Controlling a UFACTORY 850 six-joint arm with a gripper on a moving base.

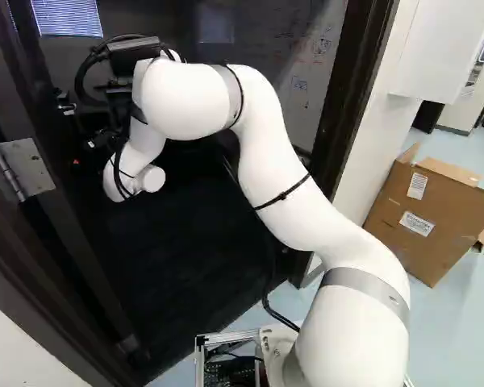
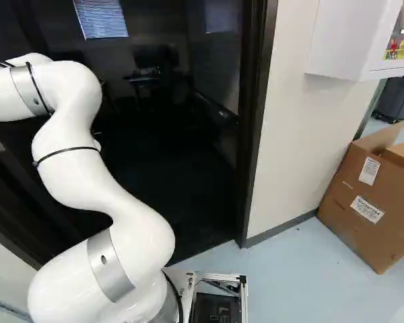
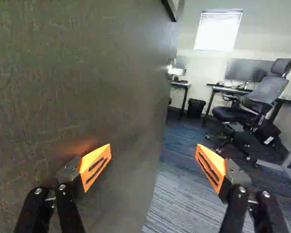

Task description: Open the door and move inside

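My jaws stand spread, with nothing between them. The door (image 3: 77, 73) lies beside one orange pad (image 3: 95, 165), too close for me to tell whether they touch. Its broad face runs ahead almost along my reach, to what looks like the handle (image 3: 173, 71) near the far edge. The other pad faces the room's carpet (image 3: 184, 194). With the door already ajar, I judge the next move to be a sideways press against that face, swinging it wider, rather than a grasp.

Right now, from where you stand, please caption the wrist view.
Open gripper beside the open door, an office chair beyond.
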